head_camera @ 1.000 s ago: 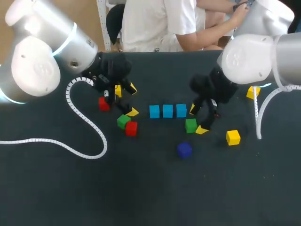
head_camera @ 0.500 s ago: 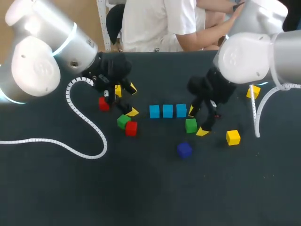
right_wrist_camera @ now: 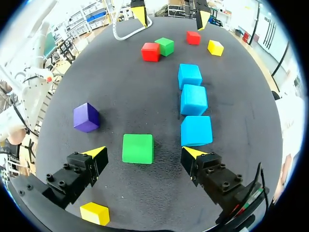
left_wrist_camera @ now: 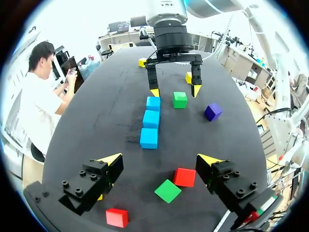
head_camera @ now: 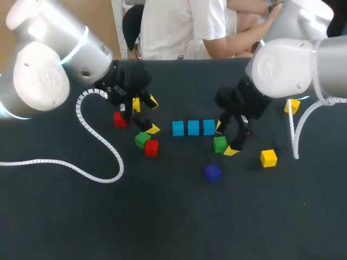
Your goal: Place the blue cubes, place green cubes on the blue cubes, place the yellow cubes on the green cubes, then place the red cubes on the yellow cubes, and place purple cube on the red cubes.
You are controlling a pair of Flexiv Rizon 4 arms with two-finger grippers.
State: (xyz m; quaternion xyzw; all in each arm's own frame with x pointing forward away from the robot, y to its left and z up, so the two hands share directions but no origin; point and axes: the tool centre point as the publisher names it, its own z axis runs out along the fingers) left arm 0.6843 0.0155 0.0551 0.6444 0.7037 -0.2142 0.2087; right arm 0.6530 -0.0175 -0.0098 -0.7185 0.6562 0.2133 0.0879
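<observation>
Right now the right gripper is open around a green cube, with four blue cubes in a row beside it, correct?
Three blue cubes, not four, as the right wrist view shows. The right gripper is open around the green cube beside them.

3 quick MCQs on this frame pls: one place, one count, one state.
1. Where is the green cube nearest the right gripper?
A) stacked on another cube
B) between its fingers
C) outside its fingers

2. How many blue cubes form the row?
A) two
B) three
C) four

3. The right gripper is:
A) open
B) shut on the green cube
C) shut, empty

Answers:
1 B, the wrist view shows the cube lying between the two yellow tips.
2 B, three line up side by side.
3 A, a gap shows on each side of the cube.
</observation>
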